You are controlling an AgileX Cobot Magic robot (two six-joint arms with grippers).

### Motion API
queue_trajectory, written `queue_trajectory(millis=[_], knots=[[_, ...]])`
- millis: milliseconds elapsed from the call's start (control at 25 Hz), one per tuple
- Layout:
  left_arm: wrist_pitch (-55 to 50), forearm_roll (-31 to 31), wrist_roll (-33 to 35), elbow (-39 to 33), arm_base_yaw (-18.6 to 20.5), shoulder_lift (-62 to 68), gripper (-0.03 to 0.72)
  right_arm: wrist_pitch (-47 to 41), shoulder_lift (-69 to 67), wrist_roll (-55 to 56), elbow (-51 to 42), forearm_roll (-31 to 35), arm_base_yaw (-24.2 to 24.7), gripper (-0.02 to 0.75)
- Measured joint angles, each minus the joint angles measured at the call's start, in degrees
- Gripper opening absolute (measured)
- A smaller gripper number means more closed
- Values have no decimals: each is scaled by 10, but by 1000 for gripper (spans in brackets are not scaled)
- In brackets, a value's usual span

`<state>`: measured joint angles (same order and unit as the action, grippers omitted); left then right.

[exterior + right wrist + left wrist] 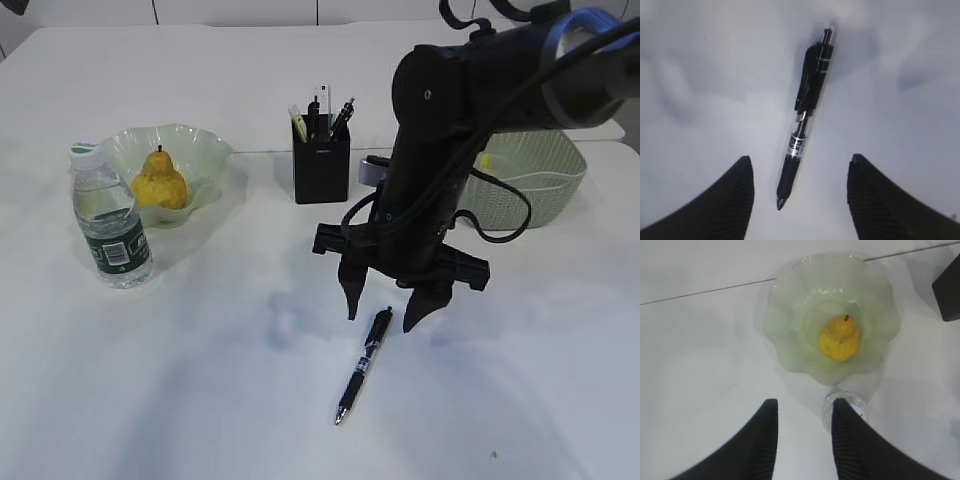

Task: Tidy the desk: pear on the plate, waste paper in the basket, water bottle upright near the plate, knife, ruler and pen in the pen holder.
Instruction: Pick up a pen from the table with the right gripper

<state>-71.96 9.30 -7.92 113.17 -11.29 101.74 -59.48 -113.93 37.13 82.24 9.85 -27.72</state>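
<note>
The table is white, bare in front, w/ nearly all the tidying apparently done; the basket sits far right behind the arm, its contents mostly blocked by the arm, so whether the paper is in it can't be confirmed; only a yellowish speck shows at its rim. The right arm reaches down over the middle; its gripper hangs spread just above the clip end of the pen, gripping nothing; in the wrist view the pen lies slanted between the two fingers, tip toward the camera. The plate holds the pear; the bottle stands upright just beside it; the holder already carries several items, but which is the knife and which the ruler is too small to tell.

Risks, biggest first: the pen is slim and round, so a close that's off-centre or not square to its slant could roll it or flick it away; coming down too far would press the fingertips on the table; a grip near one end would prob. let the pen swing, then snag on the holder rim or the items already inside, maybe tipping it.

The left gripper hovers over the bottle cap & plate, part spread w/ nothing between the fingers; it doesn't show in the outside view, but it is well above the table.
</note>
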Motion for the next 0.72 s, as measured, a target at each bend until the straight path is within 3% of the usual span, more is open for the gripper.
queue_trajectory(millis=[720], knots=[[0, 12, 0, 0, 0, 0, 255, -4, -61, 26, 9, 11, -10, 469]])
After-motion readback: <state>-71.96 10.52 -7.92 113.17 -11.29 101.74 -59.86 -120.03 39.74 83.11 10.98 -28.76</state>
